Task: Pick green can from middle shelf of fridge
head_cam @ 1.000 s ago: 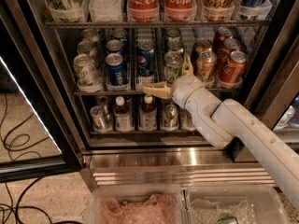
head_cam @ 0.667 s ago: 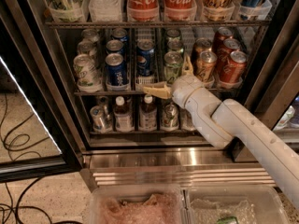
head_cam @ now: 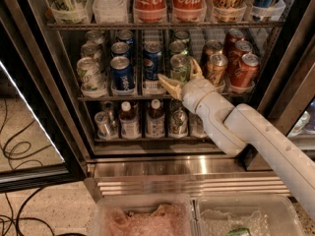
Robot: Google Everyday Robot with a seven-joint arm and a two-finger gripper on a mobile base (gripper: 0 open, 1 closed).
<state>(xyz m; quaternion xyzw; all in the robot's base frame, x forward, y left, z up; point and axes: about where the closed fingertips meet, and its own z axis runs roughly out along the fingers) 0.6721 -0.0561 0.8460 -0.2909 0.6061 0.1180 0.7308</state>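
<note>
Green can [head_cam: 180, 67] sits between the spread jaws of the gripper [head_cam: 181, 77] on the fridge's [head_cam: 162, 169] middle shelf [head_cam: 123, 98], ungrasped; closing and withdrawing it appear to remain.

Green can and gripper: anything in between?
Nothing. The camera view shows the open gripper right at the front green can on the middle shelf, a finger on either side; contact unclear.
</note>
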